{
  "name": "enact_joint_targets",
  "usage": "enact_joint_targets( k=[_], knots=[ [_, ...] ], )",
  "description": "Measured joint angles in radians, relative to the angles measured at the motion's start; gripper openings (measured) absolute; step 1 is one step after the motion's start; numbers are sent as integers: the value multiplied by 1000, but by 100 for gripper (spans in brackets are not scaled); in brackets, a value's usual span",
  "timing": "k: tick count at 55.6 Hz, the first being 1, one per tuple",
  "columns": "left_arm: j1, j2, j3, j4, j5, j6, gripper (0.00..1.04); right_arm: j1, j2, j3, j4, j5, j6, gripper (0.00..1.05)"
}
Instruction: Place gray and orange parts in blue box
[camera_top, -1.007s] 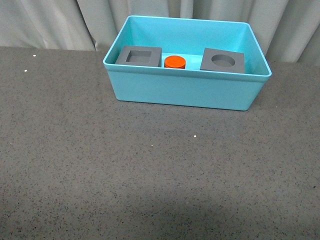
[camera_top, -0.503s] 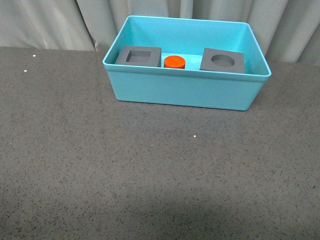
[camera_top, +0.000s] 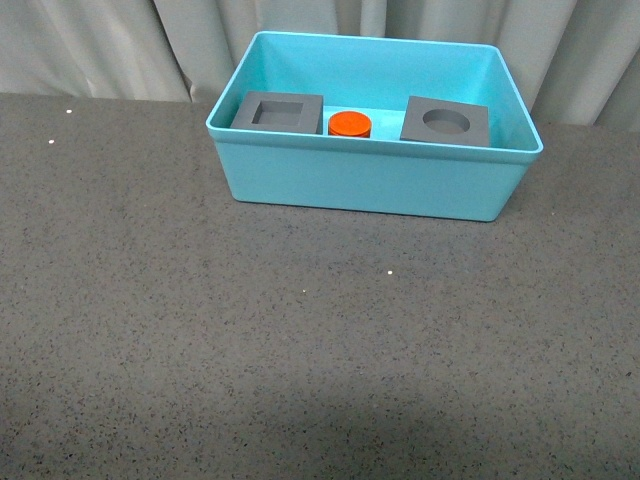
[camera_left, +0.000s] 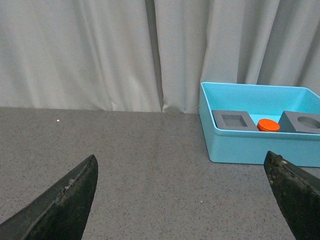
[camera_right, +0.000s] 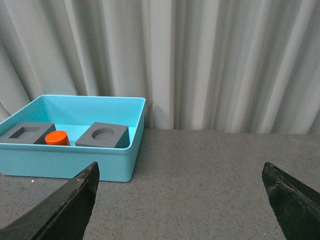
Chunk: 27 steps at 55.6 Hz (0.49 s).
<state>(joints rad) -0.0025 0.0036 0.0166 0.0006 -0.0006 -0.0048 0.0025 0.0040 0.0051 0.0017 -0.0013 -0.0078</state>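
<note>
Nothing is seen to have moved since the earlier frames. Both gray cubes, square-recessed (camera_top: 279, 112) and round-recessed (camera_top: 446, 122), sit inside the blue box (camera_top: 370, 185), with the orange cylinder (camera_top: 350, 124) between them, so the task is judged complete. No next grasp is called for. Left gripper (camera_left: 185, 200) and right gripper (camera_right: 182, 200) are held wide open and empty, well short of the box on the table (camera_top: 300, 340).

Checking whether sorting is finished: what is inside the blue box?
The blue box holds the square-recess gray cube, the orange cylinder and the round-recess gray cube, side by side. The near wall hides their lower parts.
</note>
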Motion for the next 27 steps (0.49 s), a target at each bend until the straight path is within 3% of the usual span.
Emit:
enact_joint_targets(
  k=[27],
  knots=[
    [0, 0, 0, 0, 0, 0, 98, 0, 0, 0, 0, 0, 0, 95]
  ],
)
